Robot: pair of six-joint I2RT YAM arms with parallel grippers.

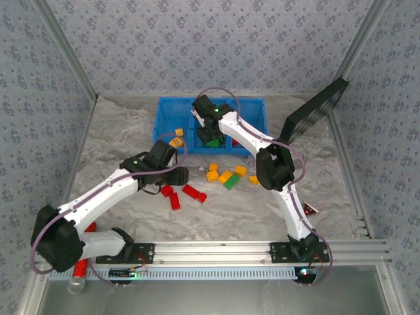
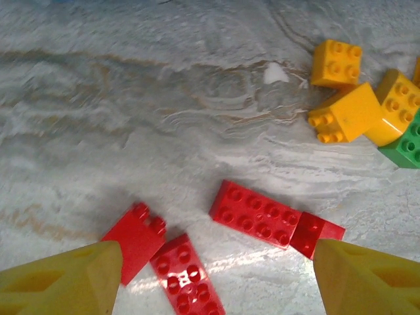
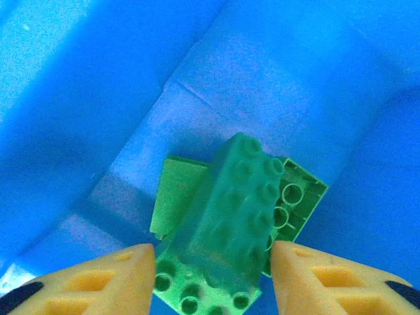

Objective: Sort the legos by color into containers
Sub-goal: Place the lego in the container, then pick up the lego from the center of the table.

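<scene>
Right gripper (image 3: 213, 252) over the blue tray's (image 3: 98, 98) middle compartment, jaws partly apart either side of a blurred green lego (image 3: 236, 203), can't tell if gripped, left gripper (image 2: 218, 246) wide open, empty, above red legos (image 2: 259, 213) on the table (image 2: 131, 98)

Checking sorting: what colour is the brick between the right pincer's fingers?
Green studded plastic brick; right wrist view.

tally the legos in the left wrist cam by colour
red legos: 4
yellow legos: 3, plus an uncounted yellow sliver at the right edge
green lego: 1
total: 8
</scene>
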